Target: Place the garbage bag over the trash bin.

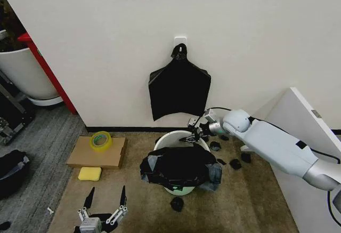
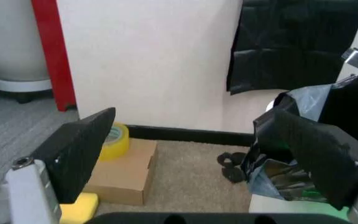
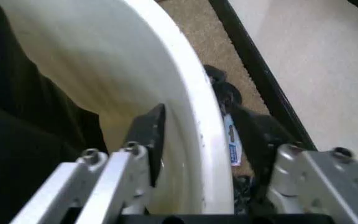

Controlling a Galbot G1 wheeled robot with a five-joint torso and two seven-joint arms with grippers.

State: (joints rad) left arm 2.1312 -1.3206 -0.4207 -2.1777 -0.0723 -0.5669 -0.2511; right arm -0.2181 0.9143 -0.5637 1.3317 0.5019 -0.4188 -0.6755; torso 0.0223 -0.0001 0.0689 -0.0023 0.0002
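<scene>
The cream-white trash bin [image 1: 162, 138] stands on the carpet below the wall. The glossy black garbage bag [image 1: 178, 168] is draped over its near half, while the far rim stays bare. My right gripper [image 1: 193, 135] is at that far rim. In the right wrist view it [image 3: 199, 113] is open and straddles the bin's rim [image 3: 195, 79], one finger inside and one outside, with the bag [image 3: 17, 121] deeper in the bin. My left gripper [image 1: 106, 201] hovers open well above the floor, left of the bin, with nothing between its fingers [image 2: 79, 149]. The bag [image 2: 353, 107] hangs just beyond it.
A flat black bundle of bags [image 1: 178, 89] hangs on the wall above the bin. Left of the bin lie a cardboard box [image 1: 97, 153] with a yellow tape roll [image 1: 100, 140] and a yellow sponge [image 1: 89, 174]. Black scraps [image 1: 177, 204] litter the carpet. A white cabinet [image 1: 301, 121] stands at the right.
</scene>
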